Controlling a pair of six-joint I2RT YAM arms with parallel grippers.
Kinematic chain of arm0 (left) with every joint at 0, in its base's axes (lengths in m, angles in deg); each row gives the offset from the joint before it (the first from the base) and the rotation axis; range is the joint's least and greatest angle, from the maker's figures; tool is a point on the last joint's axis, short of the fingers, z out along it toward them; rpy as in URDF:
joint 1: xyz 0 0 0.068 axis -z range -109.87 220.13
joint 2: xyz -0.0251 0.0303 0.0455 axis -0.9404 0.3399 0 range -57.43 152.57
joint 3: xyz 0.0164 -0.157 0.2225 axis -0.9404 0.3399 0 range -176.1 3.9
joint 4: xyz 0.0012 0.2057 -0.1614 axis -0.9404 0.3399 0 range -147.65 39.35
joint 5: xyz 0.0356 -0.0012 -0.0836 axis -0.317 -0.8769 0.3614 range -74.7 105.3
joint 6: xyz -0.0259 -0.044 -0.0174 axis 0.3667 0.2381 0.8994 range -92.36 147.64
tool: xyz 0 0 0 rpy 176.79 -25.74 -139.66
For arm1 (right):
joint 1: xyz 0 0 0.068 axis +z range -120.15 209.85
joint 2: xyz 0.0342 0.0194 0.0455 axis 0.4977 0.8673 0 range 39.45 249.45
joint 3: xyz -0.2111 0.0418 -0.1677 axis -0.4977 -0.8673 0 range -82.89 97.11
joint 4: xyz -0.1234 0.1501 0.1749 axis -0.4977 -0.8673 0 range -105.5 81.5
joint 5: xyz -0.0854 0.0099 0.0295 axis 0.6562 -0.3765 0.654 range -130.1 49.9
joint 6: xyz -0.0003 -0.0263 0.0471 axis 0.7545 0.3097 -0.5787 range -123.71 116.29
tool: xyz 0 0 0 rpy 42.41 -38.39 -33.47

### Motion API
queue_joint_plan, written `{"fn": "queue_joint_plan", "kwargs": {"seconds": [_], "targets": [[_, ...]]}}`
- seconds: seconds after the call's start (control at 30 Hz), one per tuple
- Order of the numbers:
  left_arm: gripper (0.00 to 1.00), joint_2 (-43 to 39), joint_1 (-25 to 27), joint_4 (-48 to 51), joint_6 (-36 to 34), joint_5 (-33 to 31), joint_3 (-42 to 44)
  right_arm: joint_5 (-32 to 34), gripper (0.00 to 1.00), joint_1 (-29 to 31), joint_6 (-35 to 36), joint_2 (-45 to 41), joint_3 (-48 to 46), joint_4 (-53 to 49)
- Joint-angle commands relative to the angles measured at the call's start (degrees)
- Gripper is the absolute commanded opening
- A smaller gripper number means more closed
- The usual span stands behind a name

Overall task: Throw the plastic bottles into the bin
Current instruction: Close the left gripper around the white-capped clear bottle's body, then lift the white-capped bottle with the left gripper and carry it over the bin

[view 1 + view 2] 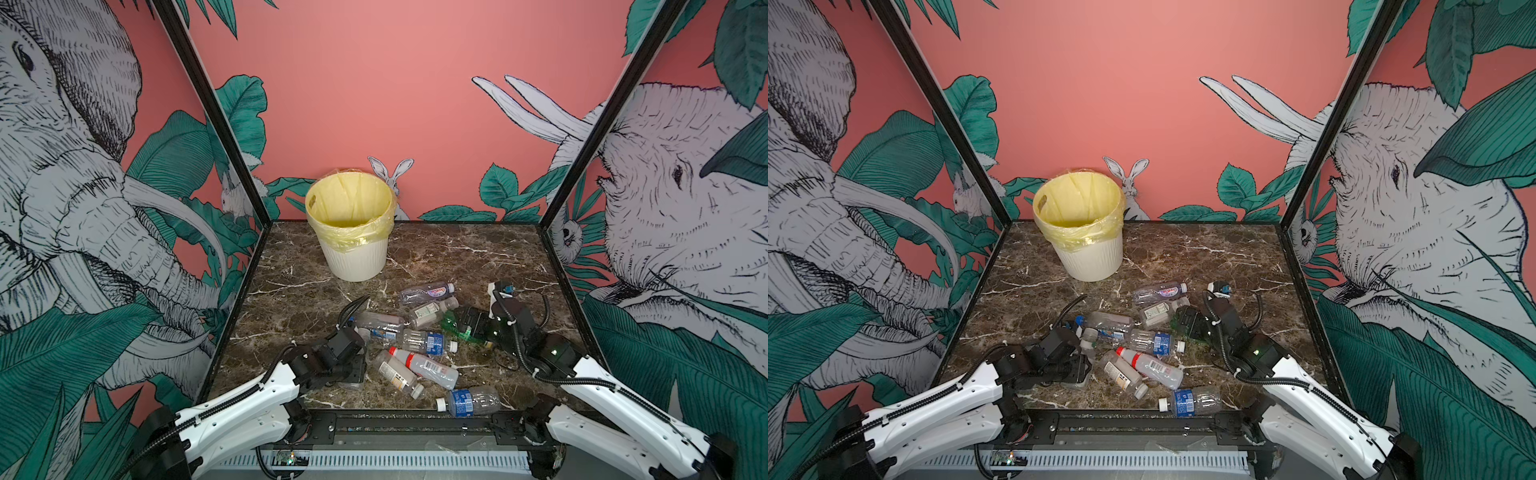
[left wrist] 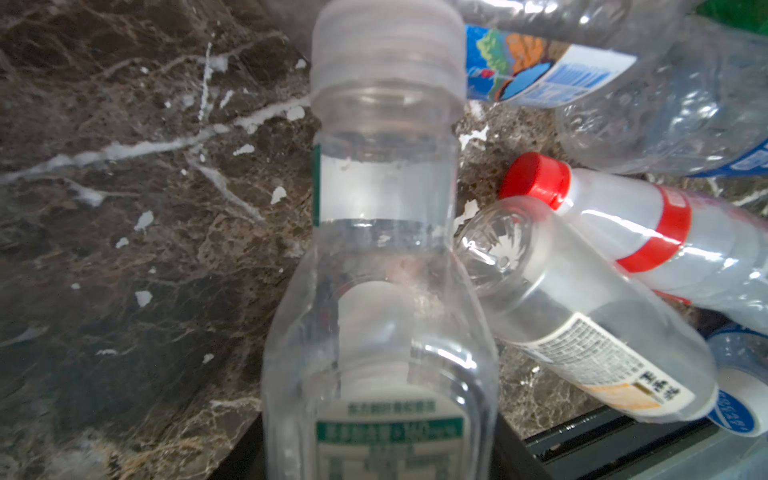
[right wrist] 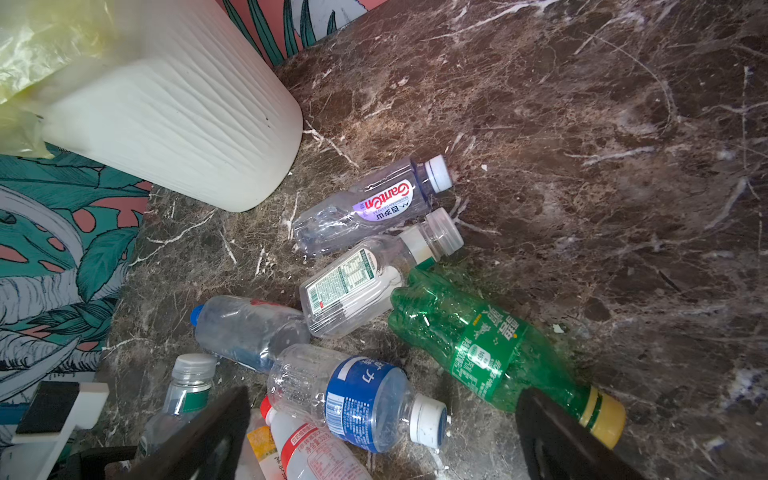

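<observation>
Now — left jaws pinch clear pale-capped bottle point(image 2: 374, 270), green-edged label; right jaws wide beside green bottle point(image 3: 478, 345).

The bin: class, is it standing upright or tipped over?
Upright. The bin stands on its base on the table, wider rim on top, open mouth facing up in both top views.

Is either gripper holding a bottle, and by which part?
Right gripper: open, nothing held. Left gripper: at the lower body of a clear bottle, but a hold cannot be told.

Mostly clear plastic bottles point(image 1: 428, 365) lie scattered on their sides before the upright yellow-lined bin point(image 1: 353, 257).
</observation>
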Motion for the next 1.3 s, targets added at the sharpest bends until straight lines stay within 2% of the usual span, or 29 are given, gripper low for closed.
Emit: {"fn": "queue_joint_plan", "kwargs": {"seconds": [0.0,0.3,0.4,0.53,0.8,0.93,1.13,1.27], "targets": [[0.56,-1.1,0.3,2.4,2.2,-1.0,-2.1,0.3,0.99,-0.3,-0.8,-1.0,-0.3,-0.2],[0.56,-1.4,0.3,3.8,3.9,-1.9,-5.3,-1.0,0.99,-0.7,-2.2,-0.5,-0.2,-4.1],[0.56,-0.8,0.3,3.8,3.9,-1.9,-7.2,-4.2,0.99,-0.7,-3.0,0.7,-1.0,-3.6],[0.56,-0.1,0.2,4.8,2.9,-2.7,-10.9,-5.0,0.99,-0.7,-4.0,2.4,-0.9,-4.3],[0.54,4.6,-1.3,9.5,-3.0,-4.6,-23.0,-6.2,0.99,-0.7,-6.9,2.6,-1.8,-5.2],[0.54,6.2,-2.8,9.9,-7.2,-4.0,-27.0,-4.6,0.99,-0.7,-9.6,1.3,-3.8,-2.8],[0.54,7.0,-8.7,8.7,-12.0,0.5,-29.8,-2.2,0.99,-0.7,-10.5,2.9,-3.4,-1.7],[0.54,8.4,-9.7,10.4,-16.8,-1.9,-34.6,0.4,0.99,-0.7,-10.4,6.8,-1.4,-0.2]]}}
